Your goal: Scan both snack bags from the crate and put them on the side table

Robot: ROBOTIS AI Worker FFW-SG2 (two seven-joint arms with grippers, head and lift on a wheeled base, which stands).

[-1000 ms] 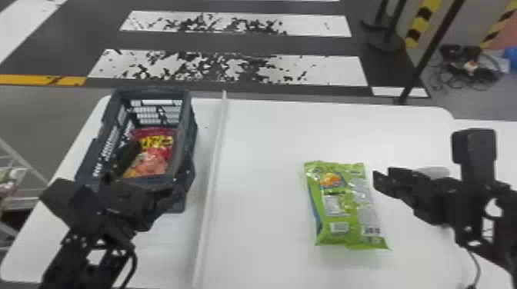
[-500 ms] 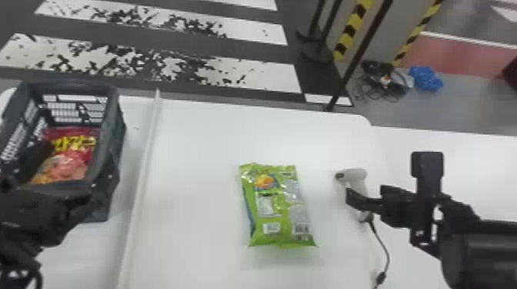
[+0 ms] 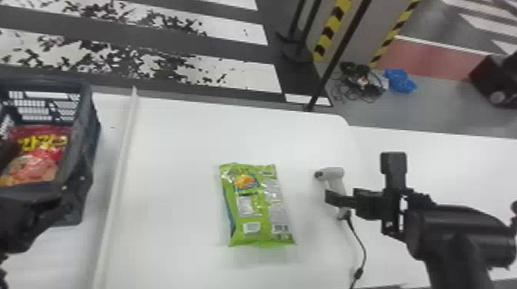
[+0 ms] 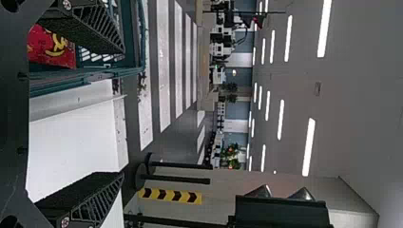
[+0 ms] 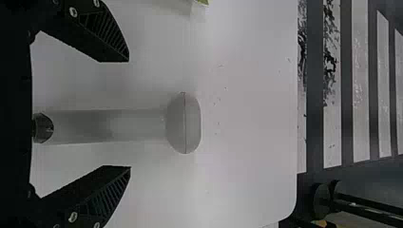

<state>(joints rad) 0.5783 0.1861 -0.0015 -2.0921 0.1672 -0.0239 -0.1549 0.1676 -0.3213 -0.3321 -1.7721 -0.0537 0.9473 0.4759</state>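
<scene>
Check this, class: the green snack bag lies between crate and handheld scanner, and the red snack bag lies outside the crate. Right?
The second part is wrong: the head view shows the red snack bag inside the crate. The green snack bag does lie between crate and handheld scanner.

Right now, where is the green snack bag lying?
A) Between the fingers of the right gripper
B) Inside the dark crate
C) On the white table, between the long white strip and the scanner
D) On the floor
C: the green snack bag lies on the white table, between the long white strip and the scanner.
</scene>
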